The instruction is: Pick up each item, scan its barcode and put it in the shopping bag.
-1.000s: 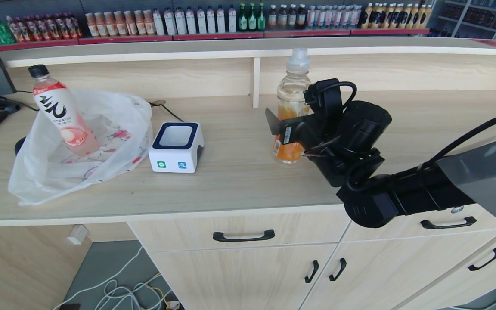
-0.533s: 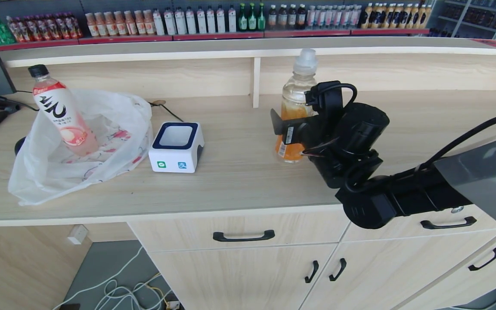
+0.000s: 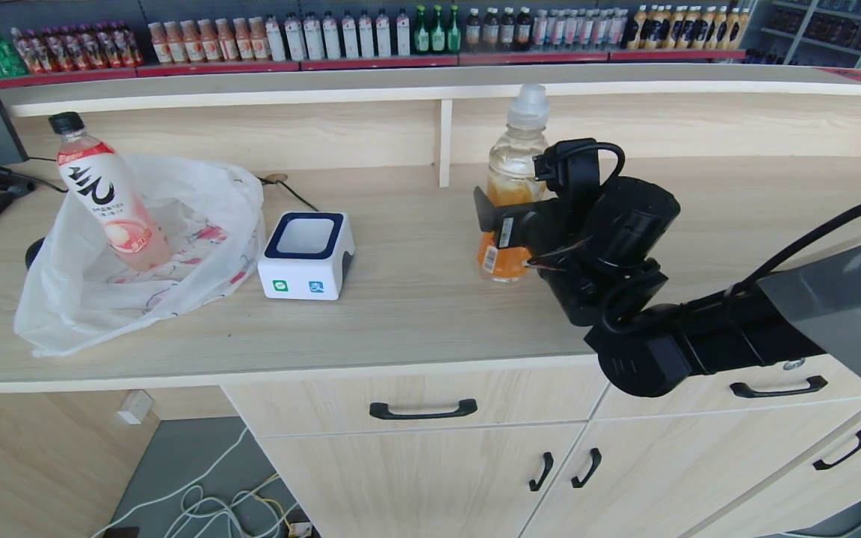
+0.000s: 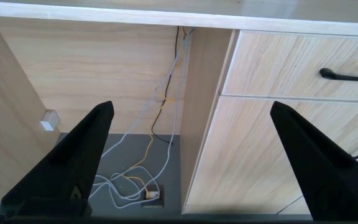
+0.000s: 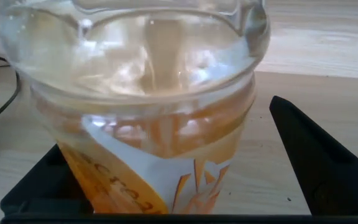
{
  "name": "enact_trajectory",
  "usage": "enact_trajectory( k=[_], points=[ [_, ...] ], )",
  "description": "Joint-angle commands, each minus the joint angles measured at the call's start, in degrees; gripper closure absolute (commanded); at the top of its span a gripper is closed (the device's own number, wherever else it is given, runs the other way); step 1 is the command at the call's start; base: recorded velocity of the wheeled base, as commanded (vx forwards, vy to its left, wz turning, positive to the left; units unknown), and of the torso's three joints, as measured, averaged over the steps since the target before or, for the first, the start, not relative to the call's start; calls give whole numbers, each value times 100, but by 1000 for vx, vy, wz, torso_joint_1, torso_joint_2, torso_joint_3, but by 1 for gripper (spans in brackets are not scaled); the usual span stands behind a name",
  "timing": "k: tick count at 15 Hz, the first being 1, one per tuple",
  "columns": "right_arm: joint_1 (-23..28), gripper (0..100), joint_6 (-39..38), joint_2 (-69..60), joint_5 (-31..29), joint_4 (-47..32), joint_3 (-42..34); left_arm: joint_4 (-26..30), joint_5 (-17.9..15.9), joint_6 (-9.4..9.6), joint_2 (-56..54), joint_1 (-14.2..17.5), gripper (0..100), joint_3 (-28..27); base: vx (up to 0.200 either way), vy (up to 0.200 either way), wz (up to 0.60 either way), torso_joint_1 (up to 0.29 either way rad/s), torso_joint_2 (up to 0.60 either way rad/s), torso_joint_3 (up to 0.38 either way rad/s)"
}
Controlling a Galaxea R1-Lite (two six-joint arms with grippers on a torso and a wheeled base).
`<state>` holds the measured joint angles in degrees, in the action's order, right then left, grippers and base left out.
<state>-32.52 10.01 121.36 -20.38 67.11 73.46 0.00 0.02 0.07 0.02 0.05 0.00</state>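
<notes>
**Right gripper (image 3: pixel 507 223) spread around orange bottle (image 3: pixel 511 161)**

Straddles the bottle's lower half, unclenched, one finger clear of its side. Bottle upright on the counter (image 3: pixel 415 314), to the right of the scanner (image 3: pixel 305 255). Farther left, shopping bag (image 3: pixel 87 299) holding a pink bottle (image 3: pixel 105 198). Left gripper (image 4: pixel 191 106) splayed wide, facing the cabinet fronts below.

Right arm (image 3: pixel 699 336) stretched forward, right pincer (image 3: pixel 509 215) level and parted; left pincer (image 4: pixel 191 107) hangs low, fingers spread wide.
</notes>
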Motion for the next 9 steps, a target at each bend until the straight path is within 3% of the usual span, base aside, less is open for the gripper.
enact_trajectory(
  k=[1, 4, 5, 9],
  points=[
    [0, 0, 1, 11, -1, 4, 46, 0, 6, -7, -2, 4, 0, 0, 0, 0, 0, 0, 0, 0],
    [0, 0, 1, 63, -1, 4, 63, 0, 6, 1, -2, 4, 0, 0, 0, 0, 0, 0, 0, 0],
    [0, 100, 1, 72, -10, 4, 63, 0, -2, 1, -2, 4, 0, 0, 0, 0, 0, 0, 0, 0],
    [0, 100, 1, 46, -10, 13, 89, 0, -2, 1, -2, 4, 0, 0, 0, 0, 0, 0, 0, 0]
  ],
)
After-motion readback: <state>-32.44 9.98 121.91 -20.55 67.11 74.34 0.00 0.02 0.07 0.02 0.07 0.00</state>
